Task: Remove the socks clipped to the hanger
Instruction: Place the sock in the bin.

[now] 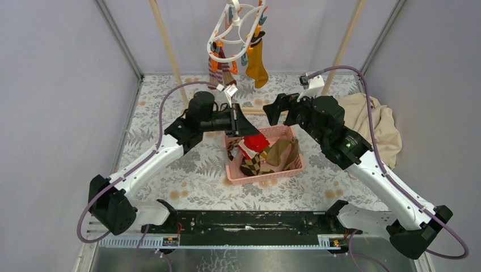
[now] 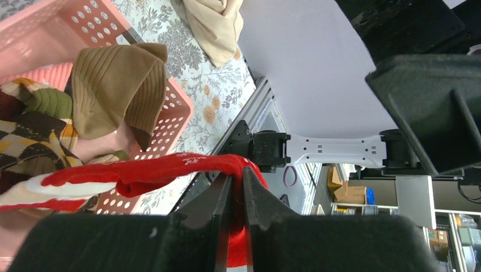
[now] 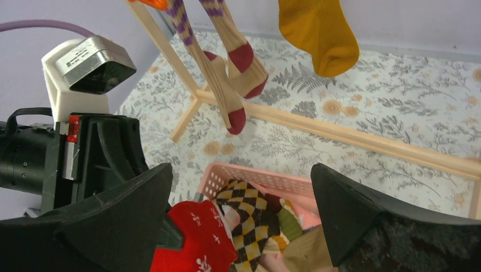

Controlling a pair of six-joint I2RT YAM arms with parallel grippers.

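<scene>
Closest to the lens in the left wrist view, our left gripper (image 2: 237, 177) is pinched tight on the red Santa sock (image 2: 142, 173). The fabric folds over the tips and trails off toward the pink basket (image 2: 173, 107). A brown sock (image 2: 119, 85) and an argyle sock (image 2: 28, 141) already lie in there. From this angle we can't tell whether the pinched end sits inside the rim or just past it.

Over on the right wrist view, our right gripper (image 3: 241, 170) is spread wide and holding nothing, hanging above the basket's far side. Beyond it, a mustard sock (image 3: 320, 34) and a pair of striped socks (image 3: 227, 73) dangle in front of the wooden rack (image 3: 340, 133).

From the top view, those same socks are clipped to the hanger (image 1: 232, 28), and the red one hangs over the back half of the basket.

So the step looks like the drop. We'd say nudge the left gripper toward the basket's middle first so the loose end doesn't drape over the wall. Then open wide, since the fabric is wrapped over the tips, and pull straight up so nothing snags. The right arm looks well placed to go for the mustard one.
</scene>
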